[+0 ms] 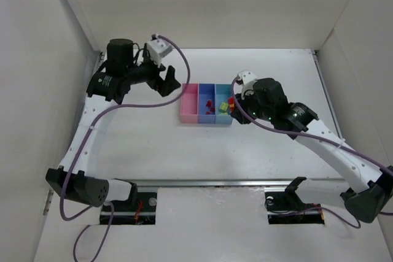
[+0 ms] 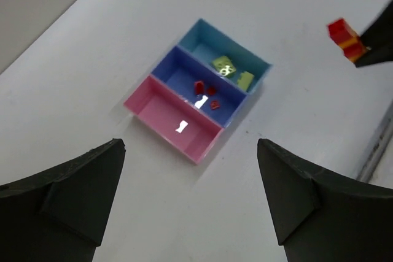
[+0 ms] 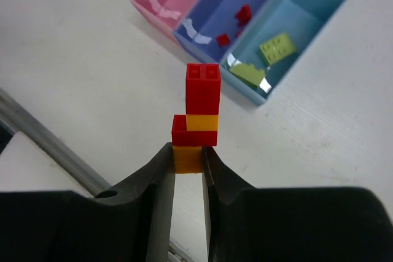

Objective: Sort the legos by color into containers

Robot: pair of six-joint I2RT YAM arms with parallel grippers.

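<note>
Three joined bins stand mid-table: pink (image 1: pixel 190 104), medium blue (image 1: pixel 206 105), light blue (image 1: pixel 223 106). The pink bin (image 2: pixel 178 128) is empty. The medium blue bin (image 2: pixel 202 93) holds three small red legos (image 2: pixel 199 86). The light blue bin (image 2: pixel 224 56) holds two yellow-green legos (image 2: pixel 225 65). My right gripper (image 3: pixel 188 157) is shut on the orange-yellow bottom brick of a stack of red and orange-yellow legos (image 3: pixel 201 105), held above the table just right of the light blue bin (image 3: pixel 288 35). The stack also shows in the left wrist view (image 2: pixel 346 39). My left gripper (image 2: pixel 190 204) is open and empty, left of the bins.
White walls enclose the table on the left, back and right. A metal rail (image 1: pixel 215 182) runs along the near edge. Purple cables trail from both arms.
</note>
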